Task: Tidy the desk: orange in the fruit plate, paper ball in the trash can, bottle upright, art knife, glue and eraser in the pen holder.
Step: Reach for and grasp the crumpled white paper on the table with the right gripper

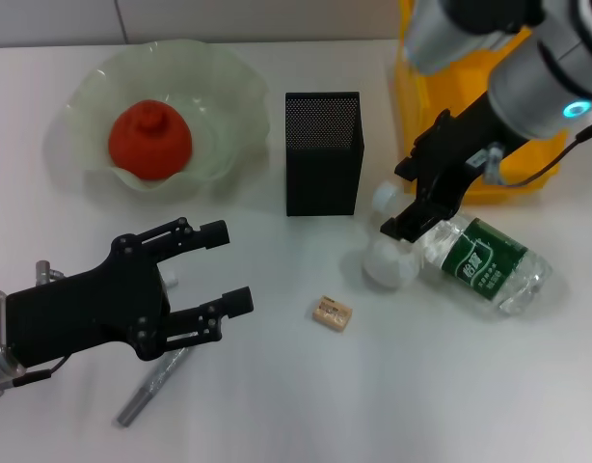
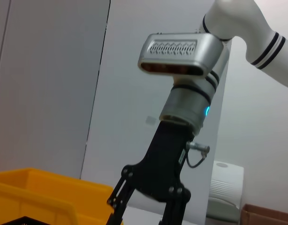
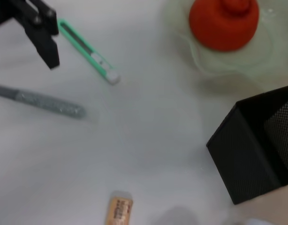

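The head view looks steeply down from above the near edge onto the white bench (image 1: 277, 405). The left wrist view sits low, facing up and across toward the right arm (image 2: 191, 101) and a yellow bin (image 2: 36, 192). The right wrist view looks down at close range. It shares several things with the head view, among them the pen holder (image 1: 322, 152) (image 3: 261, 154), orange (image 1: 149, 141) (image 3: 223, 21) and eraser (image 1: 332, 313) (image 3: 119, 209).
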Controlling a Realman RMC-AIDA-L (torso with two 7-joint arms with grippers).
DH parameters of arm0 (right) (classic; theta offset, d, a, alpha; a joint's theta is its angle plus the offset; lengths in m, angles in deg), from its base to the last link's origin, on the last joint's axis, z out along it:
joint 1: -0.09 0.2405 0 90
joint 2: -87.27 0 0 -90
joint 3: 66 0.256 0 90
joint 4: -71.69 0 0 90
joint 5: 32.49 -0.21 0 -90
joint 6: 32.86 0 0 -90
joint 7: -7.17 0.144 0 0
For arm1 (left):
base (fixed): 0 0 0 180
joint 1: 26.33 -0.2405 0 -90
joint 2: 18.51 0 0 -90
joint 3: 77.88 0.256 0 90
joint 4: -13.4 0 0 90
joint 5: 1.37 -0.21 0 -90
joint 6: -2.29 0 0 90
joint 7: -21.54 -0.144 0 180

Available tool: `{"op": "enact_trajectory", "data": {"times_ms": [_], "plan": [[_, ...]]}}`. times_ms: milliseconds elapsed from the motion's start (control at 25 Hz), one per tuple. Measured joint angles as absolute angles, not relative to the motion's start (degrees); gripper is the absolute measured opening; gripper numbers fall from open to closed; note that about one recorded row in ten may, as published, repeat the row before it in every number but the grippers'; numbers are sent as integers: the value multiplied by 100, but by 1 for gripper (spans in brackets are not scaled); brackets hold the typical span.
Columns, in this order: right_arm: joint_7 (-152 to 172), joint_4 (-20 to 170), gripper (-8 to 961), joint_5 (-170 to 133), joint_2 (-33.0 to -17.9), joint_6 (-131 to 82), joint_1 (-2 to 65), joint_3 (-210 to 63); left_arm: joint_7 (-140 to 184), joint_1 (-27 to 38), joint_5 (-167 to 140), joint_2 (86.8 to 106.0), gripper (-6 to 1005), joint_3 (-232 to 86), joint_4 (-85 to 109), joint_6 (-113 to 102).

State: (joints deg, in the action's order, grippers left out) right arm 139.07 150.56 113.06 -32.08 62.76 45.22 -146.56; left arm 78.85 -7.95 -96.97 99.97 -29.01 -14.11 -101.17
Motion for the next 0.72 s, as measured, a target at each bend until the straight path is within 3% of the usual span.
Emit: {"op": "enact_trajectory", "data": {"times_ms": [720], "plan": [[13922, 14288, 764, 11412, -3226, 5752, 4581, -15390, 7885, -743, -9711, 9997, 781, -2880, -1411, -10019]]}}
